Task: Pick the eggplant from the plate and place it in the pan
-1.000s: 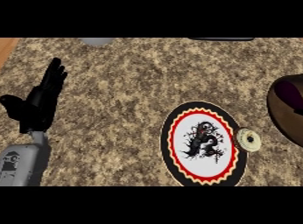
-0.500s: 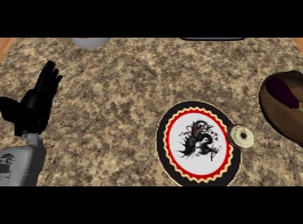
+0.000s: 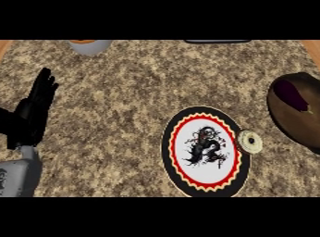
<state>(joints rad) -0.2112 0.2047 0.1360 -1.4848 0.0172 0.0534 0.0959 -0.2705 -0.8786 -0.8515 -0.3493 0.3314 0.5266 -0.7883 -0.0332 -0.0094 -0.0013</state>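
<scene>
Judging from the layout, the placing step looked done: the plate [image 3: 202, 152] nearest lay bare of the eggplant, a small pale disc [image 3: 250, 141] touching its right rim. Left hand [image 3: 27, 115] rested open, fingers straight and pointing away. Right hand was out of view. Farther right, the eggplant [image 3: 290, 94] lay inside the brown pan [image 3: 306, 113]; nothing further seemed called for.

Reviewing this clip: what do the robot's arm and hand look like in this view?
Only the left hand shows: matte black all over, with slim fingers and a separate thumb. It joins a pale grey forearm with a smooth, rounded shell that carries a small dark marking near the lower edge. No cables or sleeves are visible. The right hand is out of view.
</scene>
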